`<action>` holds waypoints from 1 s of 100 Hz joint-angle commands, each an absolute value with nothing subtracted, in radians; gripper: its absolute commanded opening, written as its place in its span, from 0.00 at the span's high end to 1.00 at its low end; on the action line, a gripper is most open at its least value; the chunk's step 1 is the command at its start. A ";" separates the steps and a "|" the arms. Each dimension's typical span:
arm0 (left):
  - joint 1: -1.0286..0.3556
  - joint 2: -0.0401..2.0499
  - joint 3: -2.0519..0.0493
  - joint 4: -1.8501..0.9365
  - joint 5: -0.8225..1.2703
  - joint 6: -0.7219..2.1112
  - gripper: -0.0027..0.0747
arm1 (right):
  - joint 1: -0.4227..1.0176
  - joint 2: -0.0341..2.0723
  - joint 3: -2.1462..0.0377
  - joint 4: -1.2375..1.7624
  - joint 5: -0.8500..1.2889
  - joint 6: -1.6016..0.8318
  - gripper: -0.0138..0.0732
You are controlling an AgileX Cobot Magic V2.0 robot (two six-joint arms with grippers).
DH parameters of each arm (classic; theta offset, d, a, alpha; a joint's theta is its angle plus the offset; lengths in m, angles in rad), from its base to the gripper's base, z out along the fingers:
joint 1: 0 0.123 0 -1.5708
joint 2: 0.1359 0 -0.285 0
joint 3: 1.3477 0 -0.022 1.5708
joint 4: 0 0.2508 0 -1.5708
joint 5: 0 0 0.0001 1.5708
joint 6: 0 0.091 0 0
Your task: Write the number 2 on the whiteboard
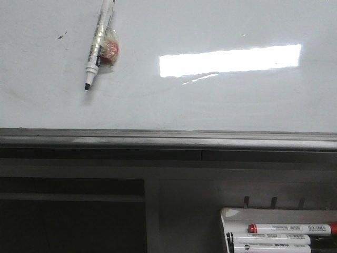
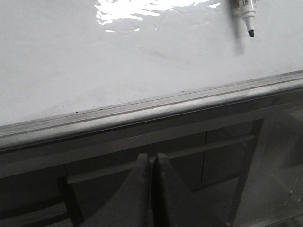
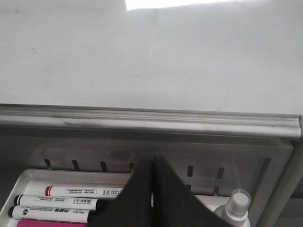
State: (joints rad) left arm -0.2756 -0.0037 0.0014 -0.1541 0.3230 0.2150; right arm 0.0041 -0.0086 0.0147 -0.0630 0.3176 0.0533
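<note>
The whiteboard [image 1: 221, 100] is glossy white with a grey metal edge strip [image 1: 168, 139] along its near side. No number 2 stroke shows on it in any view. An uncapped white marker [image 1: 97, 42] with a black tip lies on the board at the far left, a clear-and-red wad [image 1: 109, 48] beside its barrel. Its tip also shows in the left wrist view [image 2: 250, 28]. My left gripper [image 2: 152, 158] is shut and empty, below the board's edge strip [image 2: 142, 106]. My right gripper [image 3: 151, 161] is shut and empty, over the marker tray [image 3: 28, 177]. Neither gripper shows in the front view.
A bright rectangular light reflection [image 1: 231, 59] lies on the board, with small dark specks [image 1: 62, 36] at the far left. The white tray [image 1: 231, 213] at the lower right holds several markers [image 3: 80, 191] and a clear spray bottle [image 3: 236, 203]. Dark shelving [image 1: 68, 216] lies below the edge.
</note>
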 commanded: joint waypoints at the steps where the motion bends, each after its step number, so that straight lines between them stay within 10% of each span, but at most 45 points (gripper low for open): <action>1: -0.274 -0.032 0.012 -0.159 0.254 0.205 0.99 | 0.005 -0.030 0.040 -0.083 0.292 0.049 0.93; 38: -0.274 -0.032 0.012 -0.198 0.212 0.205 0.99 | 0.005 -0.030 0.040 -0.100 0.252 0.049 0.93; 77: -0.274 -0.032 0.002 -1.155 -0.089 0.205 0.99 | 0.005 -0.030 0.033 0.474 -0.188 0.066 0.93; 100: -0.274 0.045 -0.211 -0.741 0.000 0.210 0.99 | 0.005 -0.010 -0.174 0.554 0.054 0.029 0.93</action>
